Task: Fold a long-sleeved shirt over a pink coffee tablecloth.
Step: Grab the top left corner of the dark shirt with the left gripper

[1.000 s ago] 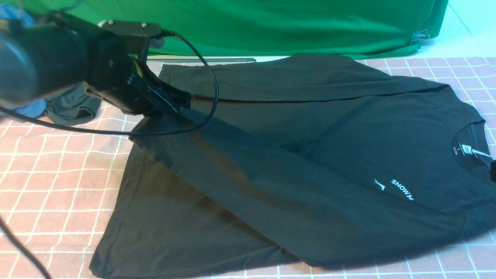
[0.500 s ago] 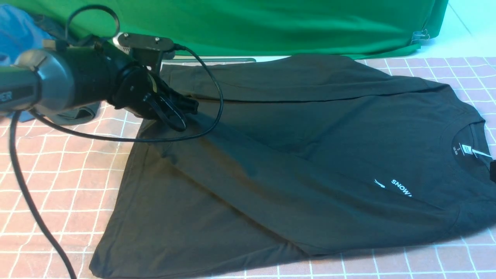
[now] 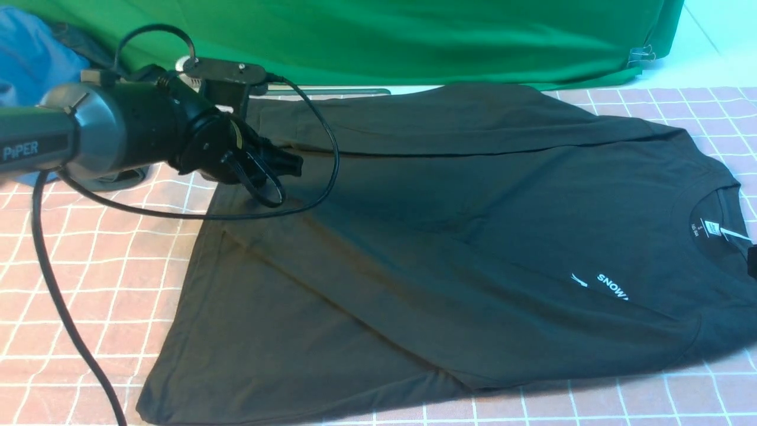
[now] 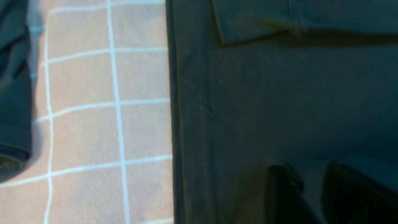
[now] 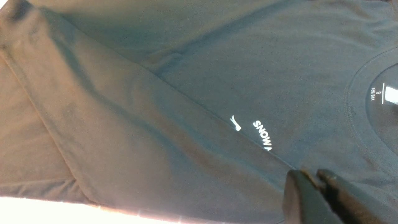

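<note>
The black long-sleeved shirt (image 3: 473, 236) lies flat on the pink coffee tablecloth (image 3: 89, 266), collar to the right, with both sleeves folded across its body. Its white print (image 3: 612, 286) is half covered by the near sleeve. My left gripper (image 3: 287, 168) hovers over the shirt's hem end at the back left. In the left wrist view this gripper (image 4: 311, 177) is open, with only shirt fabric (image 4: 279, 93) showing through the gap. My right gripper (image 5: 312, 174) is shut well above the shirt near the print (image 5: 262, 135), with nothing visibly in it. It barely shows at the front view's right edge.
A green cloth (image 3: 414, 41) hangs along the back. A blue garment (image 3: 29, 53) and a dark grey garment (image 4: 12, 93) lie at the far left, beside the shirt's hem. The left arm's black cable (image 3: 53, 296) trails over the tablecloth at the left.
My left gripper has opened and let go of the near sleeve. The sleeve, held slightly raised a second ago, now lies flat across the shirt. The left arm has moved down and a little to the right.
</note>
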Robot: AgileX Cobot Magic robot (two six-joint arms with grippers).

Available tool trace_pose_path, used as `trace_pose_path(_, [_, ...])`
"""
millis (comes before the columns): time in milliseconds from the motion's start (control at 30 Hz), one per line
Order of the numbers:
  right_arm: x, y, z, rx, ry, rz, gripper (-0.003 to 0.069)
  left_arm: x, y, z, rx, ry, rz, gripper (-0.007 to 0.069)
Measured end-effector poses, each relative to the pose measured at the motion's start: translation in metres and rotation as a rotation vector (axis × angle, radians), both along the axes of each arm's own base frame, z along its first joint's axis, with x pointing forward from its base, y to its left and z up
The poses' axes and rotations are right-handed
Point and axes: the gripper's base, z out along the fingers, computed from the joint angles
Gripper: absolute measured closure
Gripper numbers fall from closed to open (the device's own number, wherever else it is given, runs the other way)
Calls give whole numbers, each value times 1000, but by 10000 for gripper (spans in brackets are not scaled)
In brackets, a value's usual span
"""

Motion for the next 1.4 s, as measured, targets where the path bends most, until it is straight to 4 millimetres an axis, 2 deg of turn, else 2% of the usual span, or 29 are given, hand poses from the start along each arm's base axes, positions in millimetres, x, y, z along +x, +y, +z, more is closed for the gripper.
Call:
trace_pose_path(100, [0, 0, 0, 0, 0, 0, 568, 6, 0, 12, -45, -21, 68, 276])
trace_pose_path(167, [0, 0, 0, 0, 0, 0, 567, 13, 0, 29, -122, -35, 171, 231])
trace_pose_path(200, [0, 0, 0, 0, 0, 0, 567, 13, 0, 30, -129, -28, 188, 229])
trace_pose_path(300, [0, 0, 0, 1, 0, -1, 562, 28, 2, 64, -263, -42, 287, 212])
trace_pose_path(367, [0, 0, 0, 1, 0, -1, 559, 39, 3, 77, -323, -59, 293, 212])
trace_pose_path(467, [0, 0, 0, 2, 0, -1, 557, 56, 7, 86, -406, -81, 312, 212])
trace_pose_path(600, [0, 0, 0, 2, 5, -1, 552, 83, 19, 69, -463, -64, 365, 212])
trace_pose_path(667, [-1, 0, -1, 1, 11, 0, 550, 98, 27, 45, -458, -35, 394, 212])
trace_pose_path(700, [-1, 0, -1, 1, 12, 0, 550, 99, 28, 43, -457, -35, 394, 212])
trace_pose_path(733, [-1, 0, -1, 1, 11, 0, 549, 105, 29, 30, -450, -24, 394, 212])
trace_pose_path(767, [-1, 0, -1, 1, 12, 1, 548, 106, 30, 25, -447, -19, 395, 212])
trace_pose_path(800, [-1, 0, -1, 1, 12, 1, 546, 111, 30, 9, -430, 1, 387, 212])
trace_pose_path(933, [-1, 0, -1, 1, 12, 1, 540, 118, 28, -24, -411, 26, 374, 212])
trace_pose_path(1033, [-1, 0, -1, 1, 12, 1, 536, 122, 28, -40, -410, 32, 375, 212])
trace_pose_path(1100, [-1, 0, -1, 0, 16, 1, 536, 123, 28, -47, -406, 33, 370, 212])
trace_pose_path(1300, [-1, 0, -1, 0, 19, 2, 533, 125, 27, -49, -394, 19, 346, 229])
trace_pose_path(1333, [-1, 0, -1, 0, 19, 2, 533, 125, 27, -49, -380, 20, 331, 254])
trace_pose_path(1400, [-1, 0, -1, 0, 19, 2, 528, 125, 27, -50, -362, 23, 304, 368])
